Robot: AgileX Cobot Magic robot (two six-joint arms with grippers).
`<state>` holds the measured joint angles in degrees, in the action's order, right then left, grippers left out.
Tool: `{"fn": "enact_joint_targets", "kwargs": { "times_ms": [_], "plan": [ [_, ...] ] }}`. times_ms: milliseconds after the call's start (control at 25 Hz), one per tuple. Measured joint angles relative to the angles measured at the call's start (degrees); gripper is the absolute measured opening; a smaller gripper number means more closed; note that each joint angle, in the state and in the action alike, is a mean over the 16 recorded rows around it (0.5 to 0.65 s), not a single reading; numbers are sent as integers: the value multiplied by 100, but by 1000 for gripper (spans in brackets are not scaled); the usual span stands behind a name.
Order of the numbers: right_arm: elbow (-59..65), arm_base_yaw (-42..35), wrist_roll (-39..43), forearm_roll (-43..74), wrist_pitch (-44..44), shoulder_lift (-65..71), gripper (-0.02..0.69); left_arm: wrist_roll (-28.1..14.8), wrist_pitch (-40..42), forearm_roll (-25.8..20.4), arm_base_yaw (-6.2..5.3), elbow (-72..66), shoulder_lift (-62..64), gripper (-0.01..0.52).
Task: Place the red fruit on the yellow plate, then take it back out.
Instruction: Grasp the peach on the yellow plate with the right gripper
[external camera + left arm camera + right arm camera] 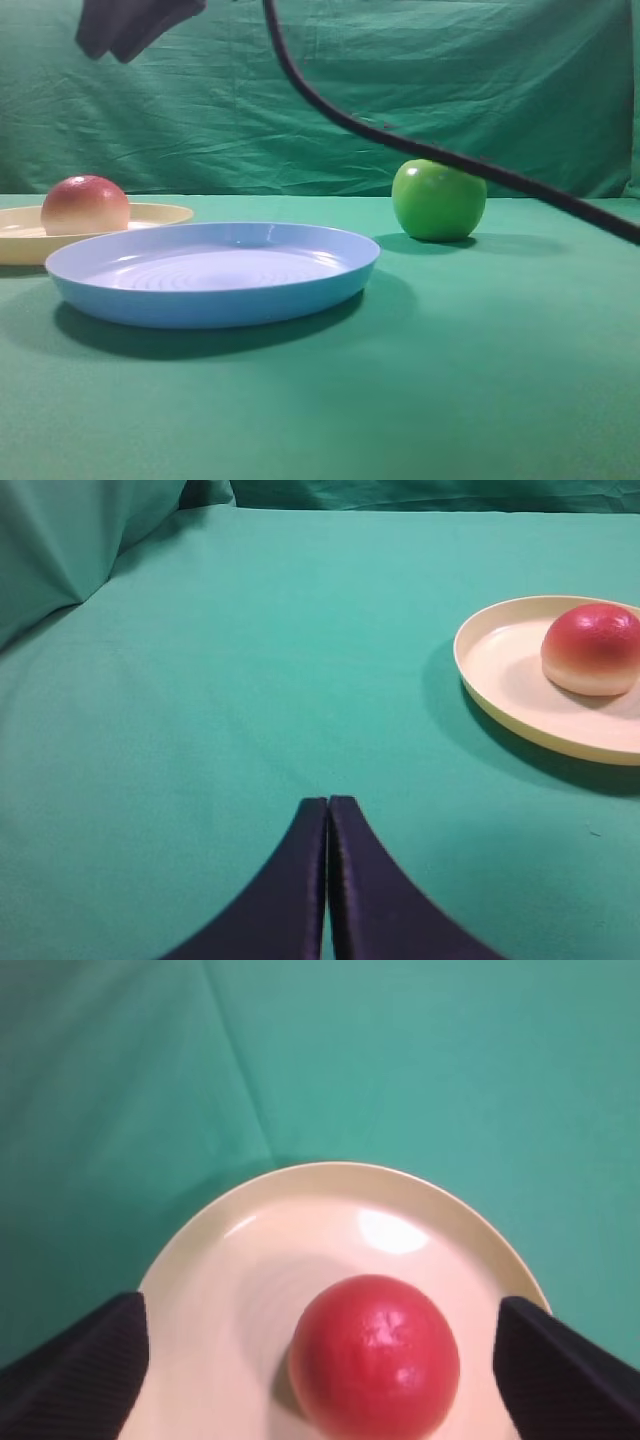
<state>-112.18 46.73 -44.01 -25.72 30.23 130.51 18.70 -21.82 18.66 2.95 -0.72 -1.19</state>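
Resting on yellow plate [250, 1260] | red fruit [375, 1355] round, glossy, pinkish-red

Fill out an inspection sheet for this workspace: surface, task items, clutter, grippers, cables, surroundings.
Surface: table covered in green cloth, lightly creased.
Job's things: red fruit sits on the yellow plate, free of both grippers.
Clutter: empty light blue plate in front of the yellow one; green apple on the cloth, apart from both plates.
Grippers: right gripper open, fingers wide on either side of the fruit, not touching it; left gripper shut, empty, over bare cloth.
Cables: one dark cable hangs across the high view, passing in front of the apple.
Surroundings: green cloth backdrop.
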Motion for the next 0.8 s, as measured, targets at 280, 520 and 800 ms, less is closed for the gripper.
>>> {"fn": "enact_joint_targets", "kwargs": {
  "times_ms": [280,520,800],
  "plan": [
    [-213,37,-50,-64,-853,686,643,0,0,0,0,0,0,0],
    [-220,12,-50,-234,-1249,990,616,0,0,0,0,0,0,0],
    [-238,-29,-50,-472,-1304,1156,475,0,0,0,0,0,0,0]
  ]
}}
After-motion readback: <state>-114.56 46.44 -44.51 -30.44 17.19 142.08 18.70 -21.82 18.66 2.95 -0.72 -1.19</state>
